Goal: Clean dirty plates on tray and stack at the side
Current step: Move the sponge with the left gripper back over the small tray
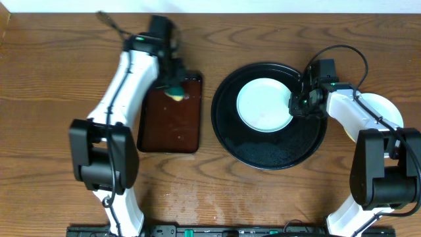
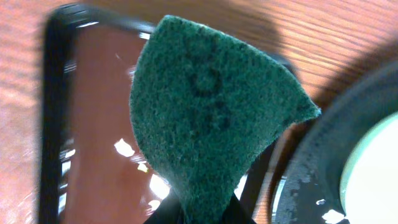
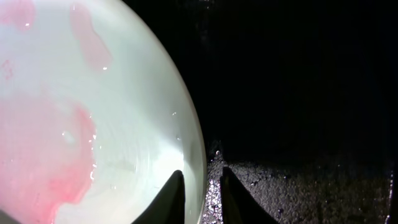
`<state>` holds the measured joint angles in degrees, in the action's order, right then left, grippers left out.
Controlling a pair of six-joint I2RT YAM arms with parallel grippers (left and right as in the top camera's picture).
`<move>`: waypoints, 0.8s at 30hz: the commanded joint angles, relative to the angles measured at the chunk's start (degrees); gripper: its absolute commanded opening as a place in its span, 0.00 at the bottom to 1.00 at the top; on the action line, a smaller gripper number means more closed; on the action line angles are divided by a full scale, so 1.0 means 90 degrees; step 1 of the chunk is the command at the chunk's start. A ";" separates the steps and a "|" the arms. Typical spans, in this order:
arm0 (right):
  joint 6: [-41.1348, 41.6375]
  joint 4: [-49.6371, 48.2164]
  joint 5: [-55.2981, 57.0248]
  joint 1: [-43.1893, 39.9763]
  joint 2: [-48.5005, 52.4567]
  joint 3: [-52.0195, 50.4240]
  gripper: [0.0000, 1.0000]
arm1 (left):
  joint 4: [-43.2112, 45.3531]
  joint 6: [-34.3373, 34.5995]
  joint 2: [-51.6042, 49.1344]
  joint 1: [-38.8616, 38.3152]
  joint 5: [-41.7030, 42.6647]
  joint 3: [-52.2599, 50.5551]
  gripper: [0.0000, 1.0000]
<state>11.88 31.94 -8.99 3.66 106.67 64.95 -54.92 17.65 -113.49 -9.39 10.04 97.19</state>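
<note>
One pale mint-white plate [image 1: 263,105] with red smears [image 3: 56,162] lies on the round black tray [image 1: 263,161], towards its back. My right gripper [image 1: 294,105] sits at that plate's right edge. In the right wrist view its fingers [image 3: 202,186] straddle the rim, one over the plate [image 3: 93,124] and one over the tray [image 3: 298,186]; they stand slightly open, with a gap beside the rim. My left gripper [image 1: 174,89] hovers over the brown tray, shut on a green-faced sponge [image 2: 211,106]. Another pale plate [image 1: 388,108] rests on the tabletop at the right, partly under my right arm.
A rectangular dark-brown tray [image 1: 168,128] holding shiny liquid lies left of the black tray. The black tray's surface [image 2: 298,180] looks wet and speckled. Both arm bases stand at the front edge of the wood-grain table [image 1: 46,79].
</note>
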 commanded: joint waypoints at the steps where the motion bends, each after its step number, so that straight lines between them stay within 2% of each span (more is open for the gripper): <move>1: -0.0041 -0.0117 0.0114 0.0022 0.0090 -0.0095 0.14 | -0.0240 0.0051 0.0073 0.0367 0.0486 0.0015 0.08; 3: -0.0032 -0.0182 0.0112 0.0022 0.0107 -0.0151 0.10 | -0.0328 0.0049 0.0073 0.0483 0.0483 0.0015 0.09; 9: -0.0015 -0.0330 0.0112 0.0022 0.0114 -0.0223 0.09 | -0.0369 0.0002 0.0073 0.0503 0.0481 0.0012 0.08; 12: -0.0017 -0.0444 0.0109 0.0019 0.0114 -0.0223 0.01 | -0.0369 0.0002 0.0073 0.0493 0.0481 0.0012 0.08; 24: -0.0243 -0.0289 0.0119 0.0017 -0.0342 0.0253 0.01 | -0.0610 0.0000 0.0073 0.0493 0.0481 -0.0083 0.08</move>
<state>11.68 28.36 -8.54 3.66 106.74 64.34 -60.01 18.00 -113.49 -4.95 13.65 97.03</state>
